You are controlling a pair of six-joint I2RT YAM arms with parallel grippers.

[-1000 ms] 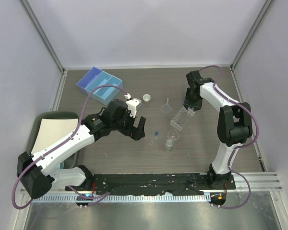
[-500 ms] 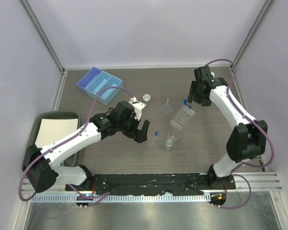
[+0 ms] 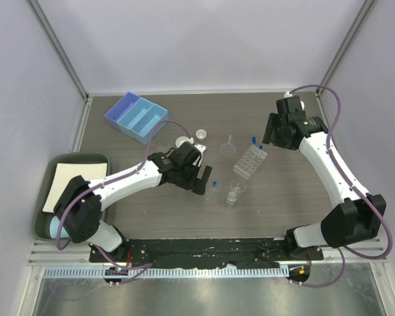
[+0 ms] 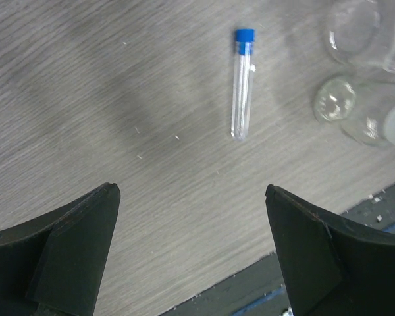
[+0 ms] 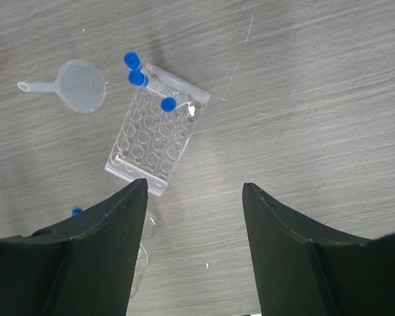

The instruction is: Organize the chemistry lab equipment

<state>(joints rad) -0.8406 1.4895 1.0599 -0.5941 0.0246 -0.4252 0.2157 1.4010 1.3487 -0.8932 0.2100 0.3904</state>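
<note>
A clear blue-capped test tube (image 4: 241, 84) lies loose on the table, also seen in the top view (image 3: 212, 187). My left gripper (image 4: 189, 189) is open and empty, just short of it (image 3: 200, 178). The clear tube rack (image 5: 157, 131) holds three blue-capped tubes (image 5: 138, 78) at its far end and stands mid-table (image 3: 249, 162). My right gripper (image 5: 194, 184) is open and empty, raised to the right of the rack (image 3: 274, 137). A clear funnel (image 5: 82, 84) lies left of the rack. The glass beaker (image 3: 235, 192) stands in front of the rack. Two white dishes (image 3: 201, 135) (image 3: 182, 141) sit behind my left wrist.
A blue divided tray (image 3: 136, 116) stands at the back left. A dark green tray with a white sheet (image 3: 66, 184) lies at the left edge, with a pale-blue cup (image 3: 53, 227) inside it, below the sheet. The dark base rail (image 3: 210, 249) runs along the near edge.
My left gripper has moved down, close to the loose test tube. My right gripper has drawn back from the rack, up and to the right, empty.
</note>
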